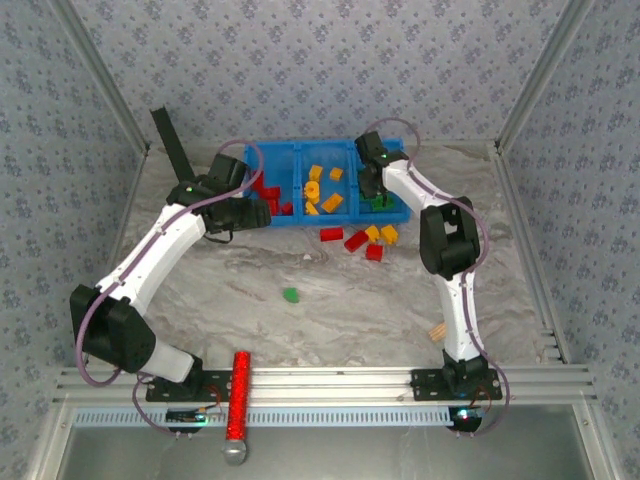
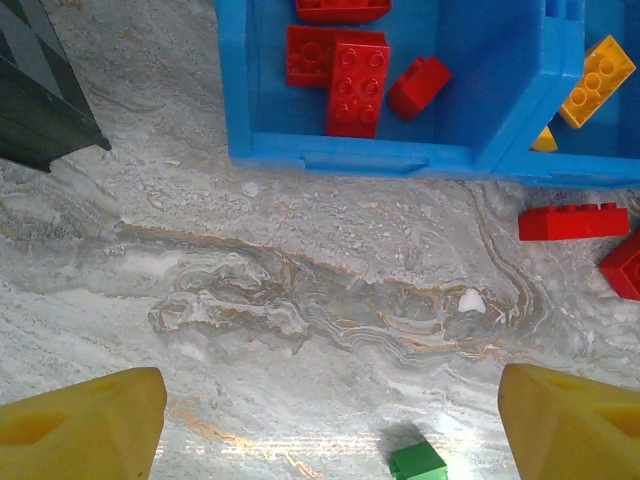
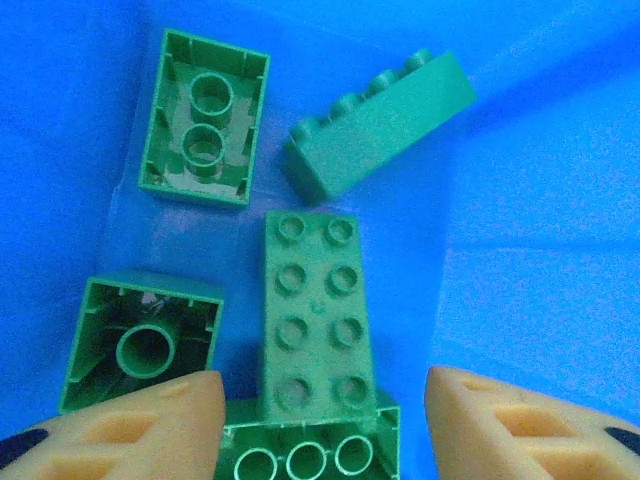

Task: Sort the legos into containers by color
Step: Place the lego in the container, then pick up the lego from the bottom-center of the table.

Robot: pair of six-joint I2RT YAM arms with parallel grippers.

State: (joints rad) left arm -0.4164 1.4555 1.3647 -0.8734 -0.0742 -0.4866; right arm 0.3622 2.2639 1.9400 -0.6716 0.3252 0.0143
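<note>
Left pincer point(image 2: 330, 400) wide, empty | right pincer point(image 3: 325, 390) parted above green legos point(image 3: 313, 310)

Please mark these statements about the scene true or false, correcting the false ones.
The blue plastic bin holds red plastic bricks in its left compartment. True.
The right claw hangs above orange-yellow bricks. False: green plastic bricks lie under it.
One small green brick lies alone on the marble-patterned table. True.
Every red brick is already in the bin. False: several red bricks lie on the table.
The left claw is shut on a brick. False: it is open and empty.
</note>
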